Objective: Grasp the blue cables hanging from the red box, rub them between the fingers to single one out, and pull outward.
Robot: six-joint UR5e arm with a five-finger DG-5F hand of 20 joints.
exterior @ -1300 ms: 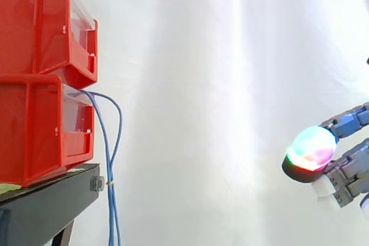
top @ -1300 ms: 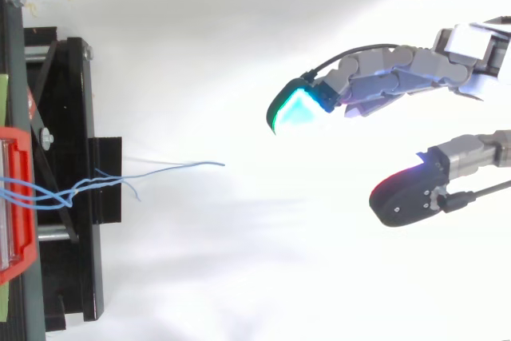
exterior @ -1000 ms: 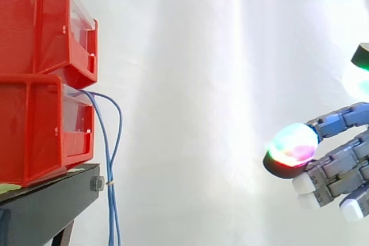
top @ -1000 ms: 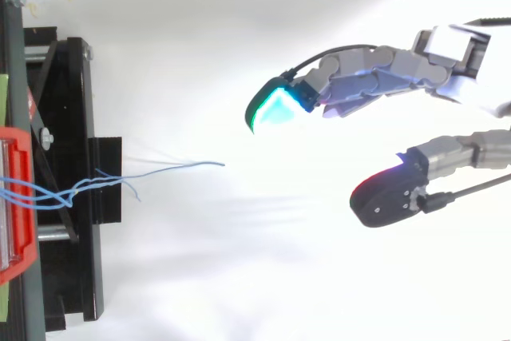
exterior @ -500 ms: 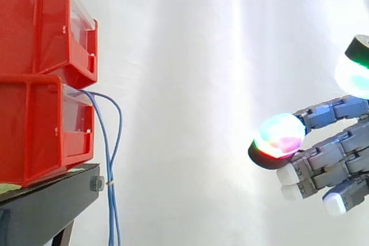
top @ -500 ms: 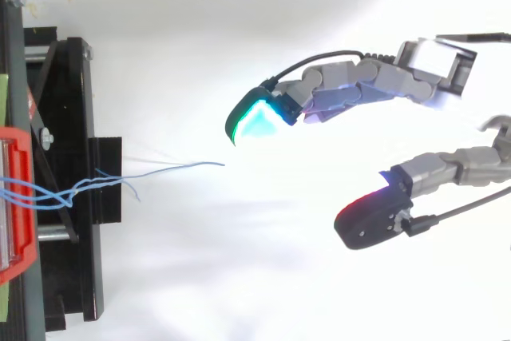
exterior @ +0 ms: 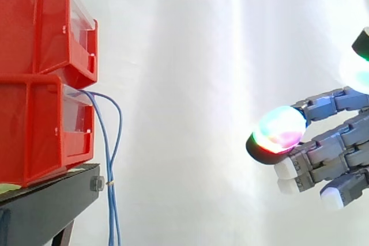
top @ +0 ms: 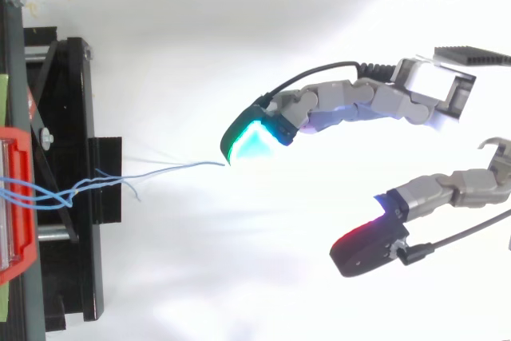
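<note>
Two thin blue cables hang from the front of the lower red box and drop past the black stand. From above, the blue cables run rightward from the box, their free end close to a green-glowing fingertip. My hand comes in from the right, well clear of the hanging cables in the side view. Its fingers are spread and gently bent, the thumb wide apart from them, with nothing held.
A second red box is stacked on the lower one. The white curtain backs the scene. Open space lies between the boxes and my hand.
My hand has moved left toward the cables. The green fingertip now reaches the cables' free end in the top view, and the thumb has spread farther from the fingers. The cables have not moved.
</note>
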